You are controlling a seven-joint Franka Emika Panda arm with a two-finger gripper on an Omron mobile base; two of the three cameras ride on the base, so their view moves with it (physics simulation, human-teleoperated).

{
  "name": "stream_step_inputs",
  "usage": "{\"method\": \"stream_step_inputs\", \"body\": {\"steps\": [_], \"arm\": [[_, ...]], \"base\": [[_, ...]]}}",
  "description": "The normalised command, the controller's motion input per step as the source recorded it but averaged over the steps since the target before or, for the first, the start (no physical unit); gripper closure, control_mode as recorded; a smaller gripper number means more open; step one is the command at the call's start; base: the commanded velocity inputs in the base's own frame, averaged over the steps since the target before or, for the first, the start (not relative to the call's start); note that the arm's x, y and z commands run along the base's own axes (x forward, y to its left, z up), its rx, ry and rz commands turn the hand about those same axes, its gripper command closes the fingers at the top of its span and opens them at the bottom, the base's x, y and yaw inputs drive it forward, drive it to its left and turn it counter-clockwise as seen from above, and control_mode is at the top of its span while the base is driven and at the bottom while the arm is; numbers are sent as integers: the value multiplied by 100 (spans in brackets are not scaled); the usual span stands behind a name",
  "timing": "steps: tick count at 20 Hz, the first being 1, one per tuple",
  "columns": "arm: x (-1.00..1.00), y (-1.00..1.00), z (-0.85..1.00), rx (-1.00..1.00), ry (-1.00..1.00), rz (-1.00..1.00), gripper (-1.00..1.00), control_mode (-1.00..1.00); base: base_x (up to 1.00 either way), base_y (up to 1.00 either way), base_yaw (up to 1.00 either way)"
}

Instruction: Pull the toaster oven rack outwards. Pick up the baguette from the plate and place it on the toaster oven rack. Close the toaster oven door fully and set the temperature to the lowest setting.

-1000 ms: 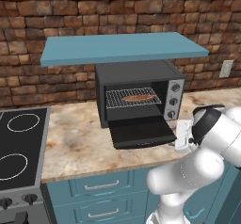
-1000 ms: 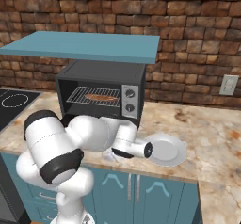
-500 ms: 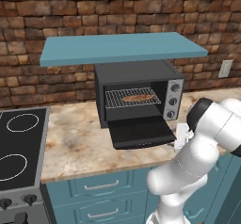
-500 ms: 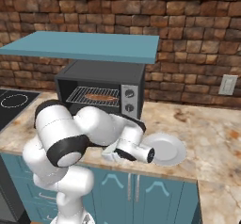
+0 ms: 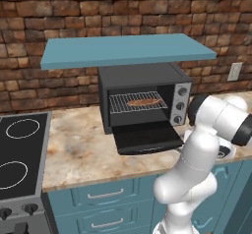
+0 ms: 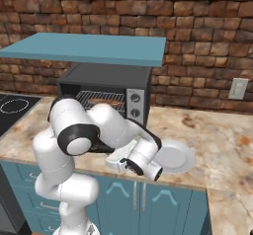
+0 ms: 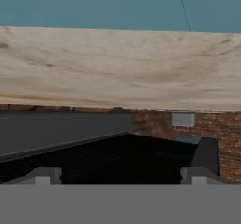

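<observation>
— Where's the baguette (image 5: 142, 101)?
— On the rack (image 5: 138, 102), inside the oven (image 5: 142, 100); door (image 5: 146, 137) hanging open.
— And the gripper (image 7: 120, 173)?
— Low beside the door (the hand view is upside down), fingers apart, holding nothing.

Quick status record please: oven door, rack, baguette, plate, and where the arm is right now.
door: open, folded down flat in front of the oven
rack: inside the cavity, level
baguette: lying on the rack
plate: on the counter right of the oven, nothing on it
knobs: three in a column, settings unreadable
arm: low at the counter edge, right of the door
fingers: in hand view; open
</observation>
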Motion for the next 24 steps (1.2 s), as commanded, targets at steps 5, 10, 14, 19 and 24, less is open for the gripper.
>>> {"method": "stream_step_inputs", "body": {"steps": [5, 10, 14, 19, 24], "arm": [[2, 99, 85, 0, -3, -15, -100, -100], [29, 100, 81, 0, 0, -17, -100, -100], [41, 89, 72, 0, 0, -22, -100, -100], [40, 52, 80, 4, 0, -24, -100, -100], [54, 33, 70, 4, 0, -24, -100, -100]], "base": [[0, 0, 0], [0, 0, 0], [0, 0, 0], [0, 0, 0], [0, 0, 0]]}}
